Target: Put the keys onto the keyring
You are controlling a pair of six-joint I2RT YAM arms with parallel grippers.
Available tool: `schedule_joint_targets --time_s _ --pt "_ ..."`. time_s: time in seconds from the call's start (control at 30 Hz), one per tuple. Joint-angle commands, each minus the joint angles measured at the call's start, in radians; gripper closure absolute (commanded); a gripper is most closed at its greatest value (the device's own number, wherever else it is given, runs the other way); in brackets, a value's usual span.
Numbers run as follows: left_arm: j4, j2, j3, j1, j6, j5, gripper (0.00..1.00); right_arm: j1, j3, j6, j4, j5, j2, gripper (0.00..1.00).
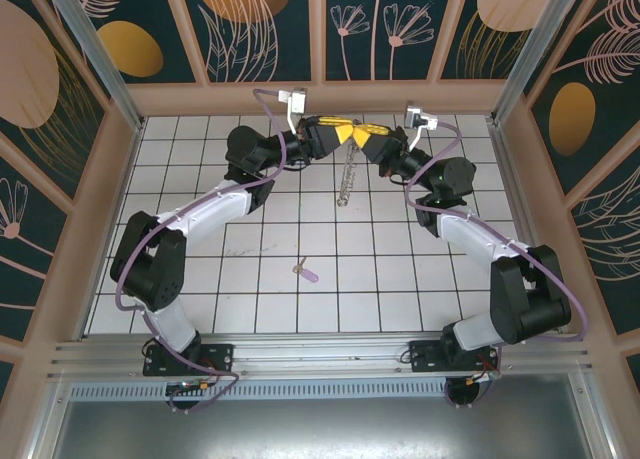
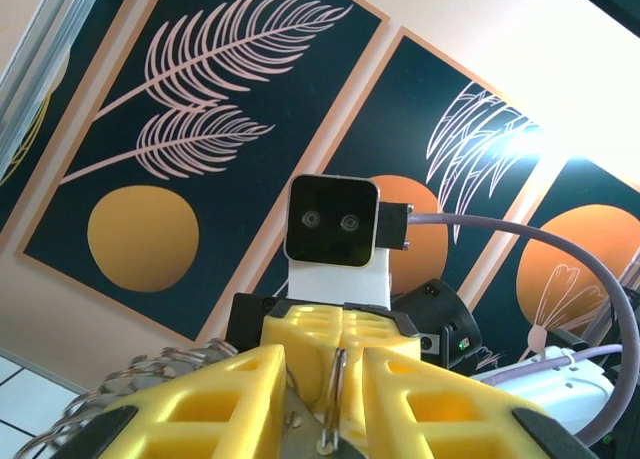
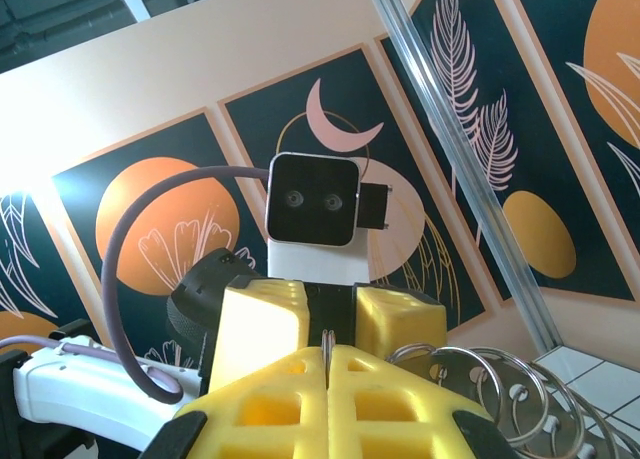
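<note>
Inside the right pincer (image 3: 328,357), keyring (image 1: 346,179)

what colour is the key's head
The key has a pale lilac head, clearest in the top external view.

No legible txt, labels, nos. anywhere.

There are 1 key (image 1: 306,272), 1 keyring (image 1: 346,179) and 2 grippers, left gripper (image 1: 348,134) and right gripper (image 1: 366,137).
</note>
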Motion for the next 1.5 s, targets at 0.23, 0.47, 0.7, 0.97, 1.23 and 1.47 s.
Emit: schedule_joint_targets --time_s 0.23,0.47,0.7,0.97,1.23,1.47 --pt "0.091 0.016 0.013 -0.004 -0.044 0.018 0.96 0.007 0.007 -0.011 0.049 -0.007 -0.031 1.0" --pt "0.078 -0.008 0.002 -0.004 -0.007 0.014 1.0 -0.065 0.0 0.016 -0.025 0.004 -0.081 0.61" --pt "0.043 -0.029 -0.003 -0.004 0.049 0.032 1.0 -0.166 -0.017 -0.054 -0.278 0.028 -0.226 0.45" --pt "-0.019 -0.036 -0.002 -0.003 0.131 0.047 1.0 -0.167 -0.036 -0.135 -0.499 0.035 -0.304 0.44" --pt "-0.094 -0.073 0.011 -0.003 0.188 0.059 1.0 -0.158 -0.084 -0.127 -0.519 0.009 -0.314 0.48" --pt "-0.482 -0.084 0.116 -0.003 0.466 0.103 1.0 -0.119 -0.025 -0.235 -0.631 -0.044 -0.283 0.51"
